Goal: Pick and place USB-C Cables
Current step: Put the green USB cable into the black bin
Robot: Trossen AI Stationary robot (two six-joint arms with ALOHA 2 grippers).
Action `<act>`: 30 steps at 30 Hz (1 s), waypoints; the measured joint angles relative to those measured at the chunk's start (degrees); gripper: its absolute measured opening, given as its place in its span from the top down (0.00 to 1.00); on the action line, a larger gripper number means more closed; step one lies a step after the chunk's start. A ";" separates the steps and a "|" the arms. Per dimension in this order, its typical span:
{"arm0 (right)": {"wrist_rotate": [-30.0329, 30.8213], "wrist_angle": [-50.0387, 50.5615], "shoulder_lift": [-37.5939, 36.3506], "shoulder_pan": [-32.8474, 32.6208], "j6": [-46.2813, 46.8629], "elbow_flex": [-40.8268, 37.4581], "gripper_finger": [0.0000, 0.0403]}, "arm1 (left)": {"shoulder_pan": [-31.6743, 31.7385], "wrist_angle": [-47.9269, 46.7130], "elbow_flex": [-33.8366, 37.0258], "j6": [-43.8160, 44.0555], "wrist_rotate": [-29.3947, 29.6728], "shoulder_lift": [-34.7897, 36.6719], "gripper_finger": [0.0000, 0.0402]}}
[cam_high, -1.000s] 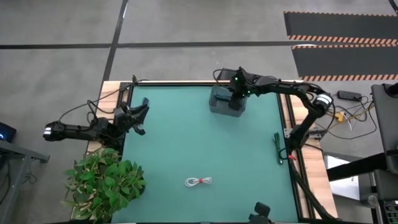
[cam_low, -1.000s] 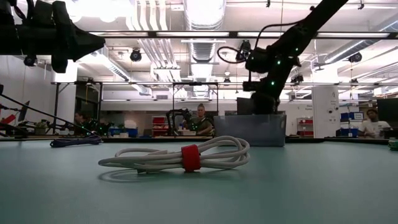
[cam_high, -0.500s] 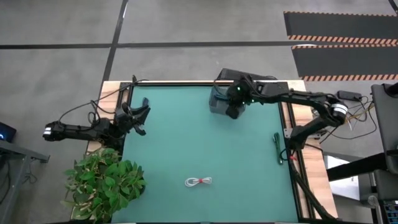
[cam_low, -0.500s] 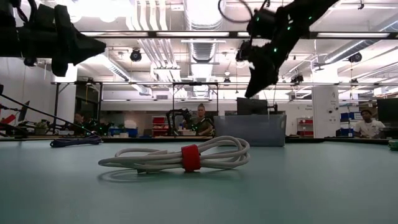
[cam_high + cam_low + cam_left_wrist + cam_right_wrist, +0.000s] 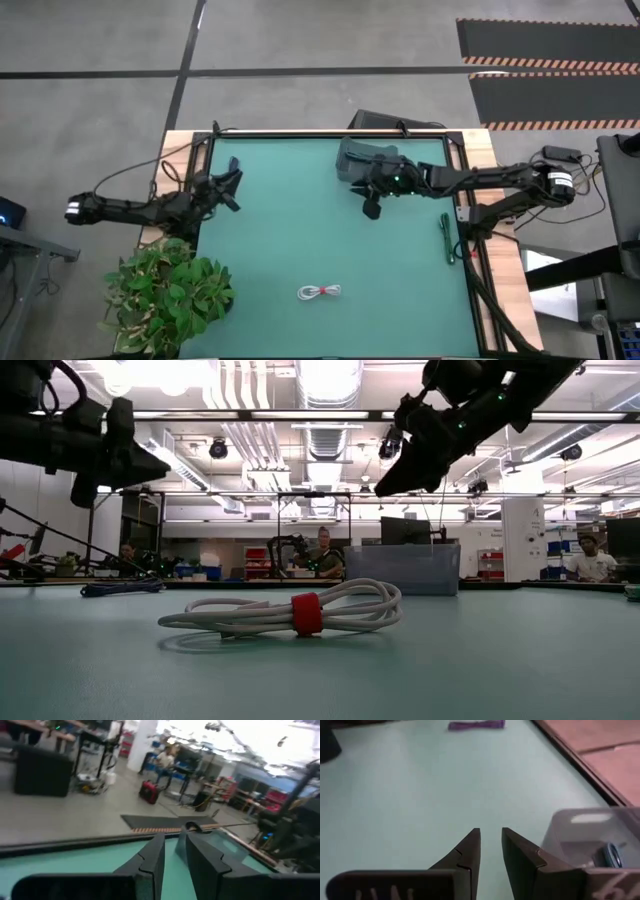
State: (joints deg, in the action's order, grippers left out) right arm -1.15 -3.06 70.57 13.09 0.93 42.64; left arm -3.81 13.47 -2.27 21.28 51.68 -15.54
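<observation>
The white USB-C cable bundle with a red band (image 5: 320, 292) (image 5: 290, 612) lies flat near the table's near edge. The dark blue bundle (image 5: 233, 163) (image 5: 476, 725) lies at the far left, just beyond my left gripper (image 5: 228, 188) (image 5: 171, 837), which hovers there with a narrow gap between its fingers. The teal-green bundle (image 5: 446, 238) lies by the right edge. My right gripper (image 5: 372, 210) (image 5: 490, 832) hangs in the air just near of the grey translucent bin (image 5: 358, 158) (image 5: 590, 842), slanting down, fingers slightly apart and empty. Something bluish lies inside the bin (image 5: 611, 854).
A potted plant (image 5: 165, 295) stands off the table's near left corner. Wooden rails (image 5: 470, 190) border the green mat (image 5: 300, 230). People sit at benches in the room behind (image 5: 322, 550). Open mat lies between the bin and the white bundle.
My right gripper has risen out of the bin and moved toward the near edge, tipping from pointing straight down to a slant. My left gripper has sunk a little at the far left. The cables have stayed where they were.
</observation>
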 joint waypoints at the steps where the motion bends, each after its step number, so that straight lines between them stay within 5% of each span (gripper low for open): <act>1: 0.06 -1.03 0.00 -0.32 0.02 -0.61 0.83 | 0.00 -1.68 -0.67 1.45 0.08 -0.84 0.84; 6: -0.26 -4.98 0.06 -0.89 -1.00 -2.14 0.82 | 0.07 -6.79 -2.83 13.27 2.73 -6.37 0.84; 13: -0.17 -5.90 0.03 -0.71 -4.23 -1.80 0.82 | 0.44 -8.96 -8.90 14.48 2.30 -14.40 0.84; 17: -0.18 -6.43 0.02 -0.71 -5.95 -1.78 0.83 | 2.54 -18.21 -15.12 15.84 2.16 -18.87 0.86; 26: -0.18 -8.11 -0.02 -0.71 -8.47 -1.77 0.81 | 12.80 -56.96 -30.20 29.95 -10.54 -29.23 0.98; 30: -0.17 -9.26 -0.02 -0.71 -10.33 -1.76 0.82 | 19.67 -61.77 -31.78 30.42 -17.62 -34.53 1.00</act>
State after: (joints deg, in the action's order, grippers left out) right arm -1.32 -12.32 70.54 12.38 -9.40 40.88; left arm 15.85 -48.29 -34.05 51.70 34.06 -50.07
